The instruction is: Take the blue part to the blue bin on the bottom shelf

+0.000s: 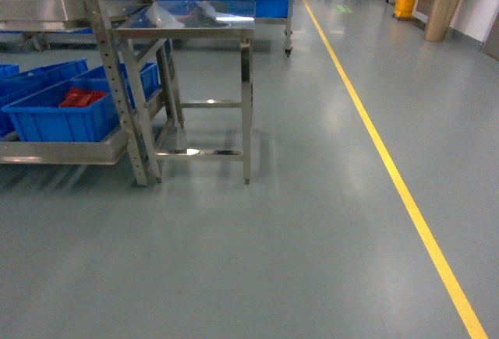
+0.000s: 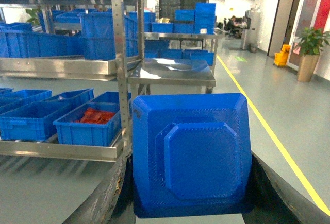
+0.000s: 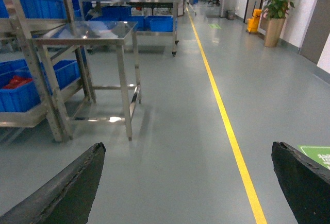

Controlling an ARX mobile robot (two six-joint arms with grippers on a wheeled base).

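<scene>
Blue part (image 2: 191,157) is held between the left gripper's (image 2: 188,203) black fingers (image 2: 111,193), flat face filling the wrist view. Right gripper (image 3: 188,183) is spread wide, nothing held. Blue bin (image 2: 87,123) with red pieces on the bottom shelf (image 2: 56,149) lies ahead and left of the held part; left arm is judged nearer.

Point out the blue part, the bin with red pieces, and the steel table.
blue part (image 2: 191,157), left wrist view, raised centre panel.
bin with red pieces (image 1: 58,121), head view, front wall.
steel table (image 1: 195,19), head view, top surface.
</scene>
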